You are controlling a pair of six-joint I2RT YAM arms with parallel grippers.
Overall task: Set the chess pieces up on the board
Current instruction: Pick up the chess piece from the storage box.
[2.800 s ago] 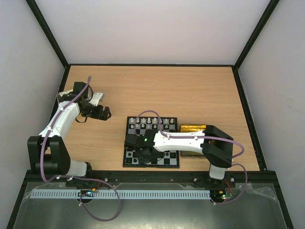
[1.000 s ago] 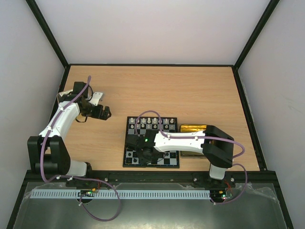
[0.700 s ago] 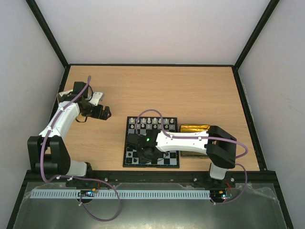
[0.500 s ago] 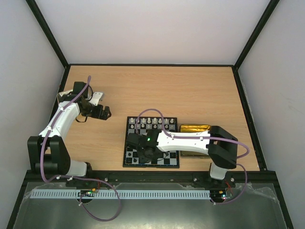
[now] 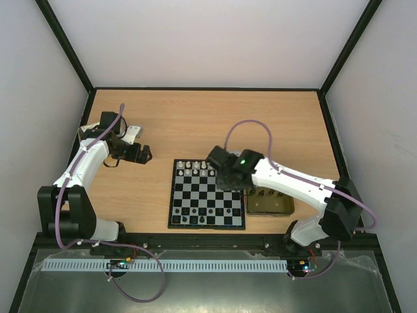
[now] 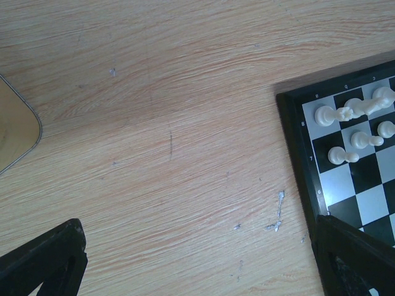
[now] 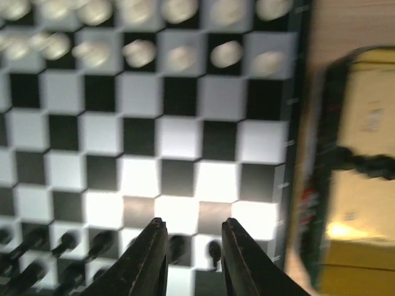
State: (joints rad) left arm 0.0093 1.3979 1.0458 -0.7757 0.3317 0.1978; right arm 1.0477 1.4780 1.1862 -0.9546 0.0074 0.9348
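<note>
The board (image 5: 207, 195) lies flat at the table's near middle. White chess pieces (image 5: 194, 167) stand in its far rows and black chess pieces (image 5: 193, 221) in its near row. My right gripper (image 5: 225, 175) hovers over the board's far right part, open and empty. In the right wrist view the right gripper (image 7: 191, 231) hangs above the checks, with white pieces (image 7: 179, 57) ahead and black pieces (image 7: 62, 246) below. My left gripper (image 5: 144, 154) is open and empty over bare wood left of the board. The left wrist view shows the board's corner (image 6: 290, 123) with white pieces (image 6: 352, 111).
A shallow gold tin (image 5: 268, 203) sits against the board's right edge and shows in the right wrist view (image 7: 364, 154). A flat thing with a rounded corner (image 6: 15, 126) lies at the left in the left wrist view. Black frame rails border the table.
My right gripper has risen from the board's near left part and swung to its far right part, uncovering the black pieces. The left arm has not moved.
</note>
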